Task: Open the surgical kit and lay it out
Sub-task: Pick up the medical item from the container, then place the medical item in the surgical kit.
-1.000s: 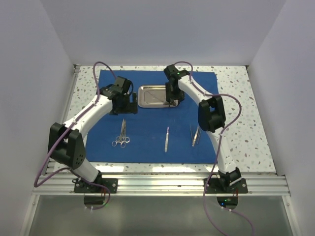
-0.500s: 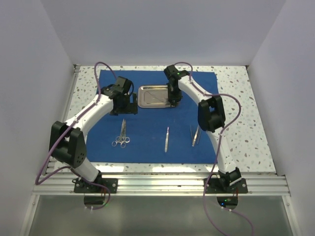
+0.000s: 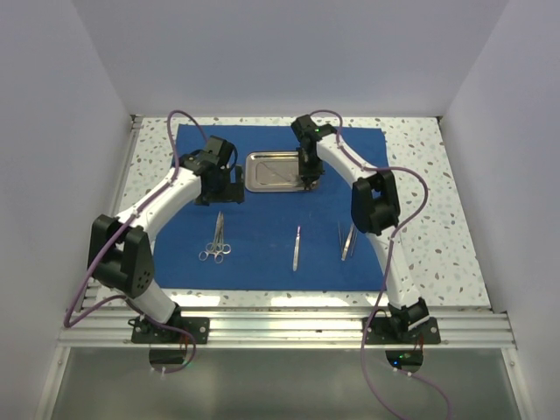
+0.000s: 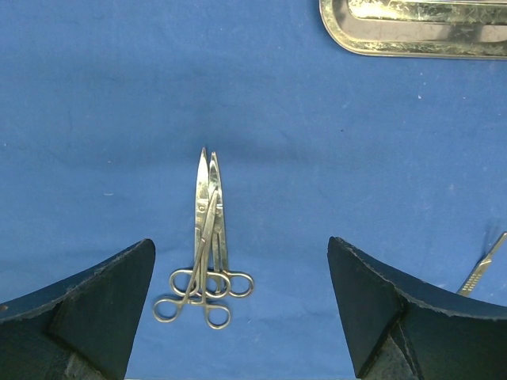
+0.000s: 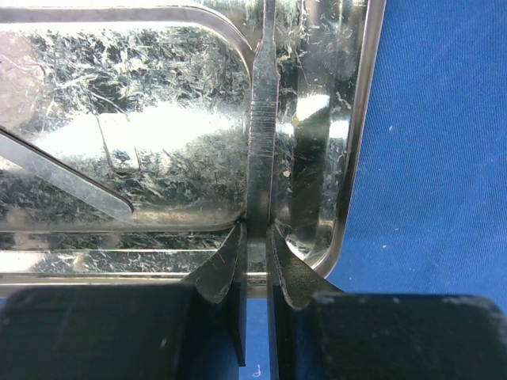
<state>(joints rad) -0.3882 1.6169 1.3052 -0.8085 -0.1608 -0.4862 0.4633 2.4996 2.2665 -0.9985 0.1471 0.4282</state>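
Speckled tabletop [image 3: 429, 236] with the royal-blue cloth wrap [image 3: 262, 262] spread flat on it, and the steel tray [image 3: 255, 175] sits on the cloth's far side. Just left of the tray, the left gripper [image 3: 231, 185] hangs with its jaws wide apart and nothing in them. Nearer than the tray are stacked ring-handled scissors [image 4: 207, 237], then a thin scalpel-like tool [image 3: 297, 248]. At the tray's right end, the right gripper [image 5: 257, 261] is pinched on a ribbed steel handle [image 5: 262, 134] inside the tray. Tweezers [image 3: 347, 241] lie nearer and right of the tray.
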